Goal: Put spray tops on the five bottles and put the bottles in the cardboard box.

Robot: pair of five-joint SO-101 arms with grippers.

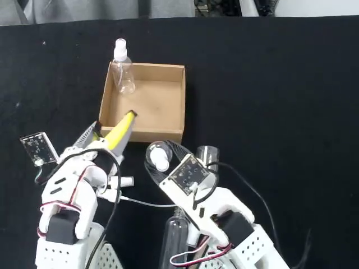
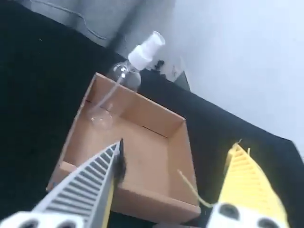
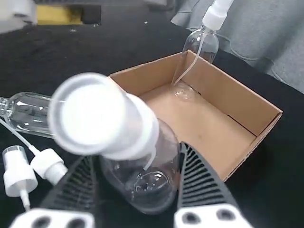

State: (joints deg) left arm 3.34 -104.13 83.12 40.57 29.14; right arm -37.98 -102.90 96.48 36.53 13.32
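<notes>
The right tool (image 3: pixel 137 153) pinched a capped bottle (image 3: pixel 140 183), roughly upright, just short of the cardboard box (image 3: pixel 228 97) straight ahead. A second bottle (image 3: pixel 199 45) stood in its far corner. The left tool (image 2: pixel 177 144), spread and empty, hung over the box's near wall.

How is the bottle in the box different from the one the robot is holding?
The box bottle stands free in a corner of the box; the held bottle is outside it, clamped in the right end effector. Both are clear with white spray tops.
</notes>
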